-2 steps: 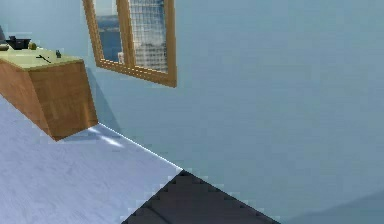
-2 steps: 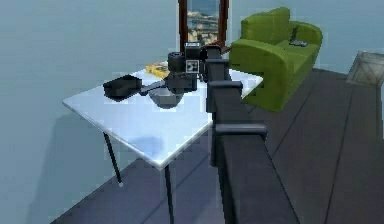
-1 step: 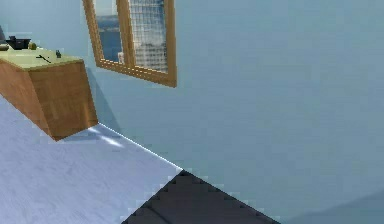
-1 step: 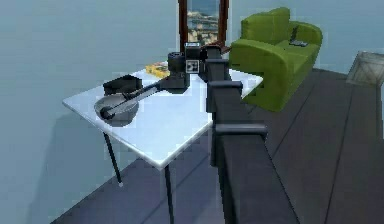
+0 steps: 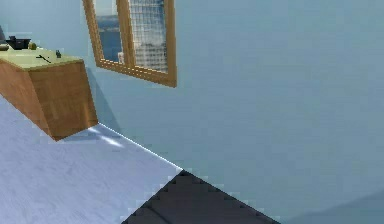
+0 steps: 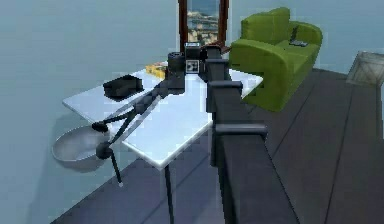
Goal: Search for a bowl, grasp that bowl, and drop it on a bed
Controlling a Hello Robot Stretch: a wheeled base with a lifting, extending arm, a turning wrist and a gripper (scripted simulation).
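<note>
Progress: seeming past searching and grasping, holding the grey bowl (image 6: pixel 78 150) at the far end of the gripper (image 6: pixel 103 140), hanging clear of everything just off the near edge of the white table (image 6: pixel 185 125), with finding a bed and dropping it there remaining.

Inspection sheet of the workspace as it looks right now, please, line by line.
Surface: white thin-legged table, beside the dark arm.
Job's things: grey round bowl, hanging past the table's corner, clear of it.
Clutter: flat black box and small yellow thing on the table.
Gripper: dark two-finger gripper holds the bowl.
Cables: nothing seen.
Surroundings: green armchair, wood-framed window, wooden cabinet, blue wall, dark floor.
</note>
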